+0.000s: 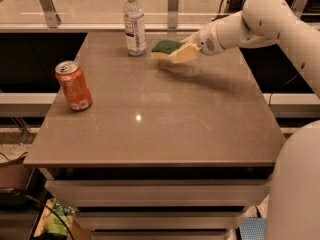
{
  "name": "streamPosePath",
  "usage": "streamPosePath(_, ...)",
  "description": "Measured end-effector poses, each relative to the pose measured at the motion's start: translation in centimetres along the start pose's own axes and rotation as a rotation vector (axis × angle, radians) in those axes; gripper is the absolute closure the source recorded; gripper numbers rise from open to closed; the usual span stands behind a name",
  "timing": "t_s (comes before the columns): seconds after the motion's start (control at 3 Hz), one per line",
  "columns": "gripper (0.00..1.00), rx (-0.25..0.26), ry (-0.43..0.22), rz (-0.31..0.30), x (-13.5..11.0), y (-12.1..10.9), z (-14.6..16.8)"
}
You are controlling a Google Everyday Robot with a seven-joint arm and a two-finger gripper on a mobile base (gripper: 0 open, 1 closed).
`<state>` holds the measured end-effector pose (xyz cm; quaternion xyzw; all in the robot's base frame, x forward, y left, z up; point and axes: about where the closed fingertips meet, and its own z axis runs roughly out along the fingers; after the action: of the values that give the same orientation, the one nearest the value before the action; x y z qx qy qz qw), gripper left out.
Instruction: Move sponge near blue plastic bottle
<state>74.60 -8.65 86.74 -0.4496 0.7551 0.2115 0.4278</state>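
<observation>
Orange cylindrical metal soda can (73, 85): stood upright at 9 o'clock on brown rectangular tabletop (165, 129). Grey metal post (173, 6) noted at 12 o'clock.

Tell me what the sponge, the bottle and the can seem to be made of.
The sponge, held by the gripper just right of the blue plastic bottle, looks like a matte dark green scouring layer over pale foam. The blue plastic bottle is clear thin plastic, glossy, with a white cap and a printed label. The can is probably aluminium, given its shiny silver rim and orange printed wall.
</observation>
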Motion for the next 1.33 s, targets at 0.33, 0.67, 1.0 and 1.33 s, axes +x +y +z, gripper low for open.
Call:
streamPosePath(0.33,1.0,0.01,0.018,0.013,0.7,-0.5,1.1)
streamPosePath(0.67,1.0,0.021,0.028,0.027,1.7,-0.9,2.2)
streamPosePath(1.0,1.0,0.03,0.028,0.034,2.4,-1.1,3.0)
streamPosePath(1.33,0.83,0.025,0.029,0.034,2.4,-1.0,3.3)
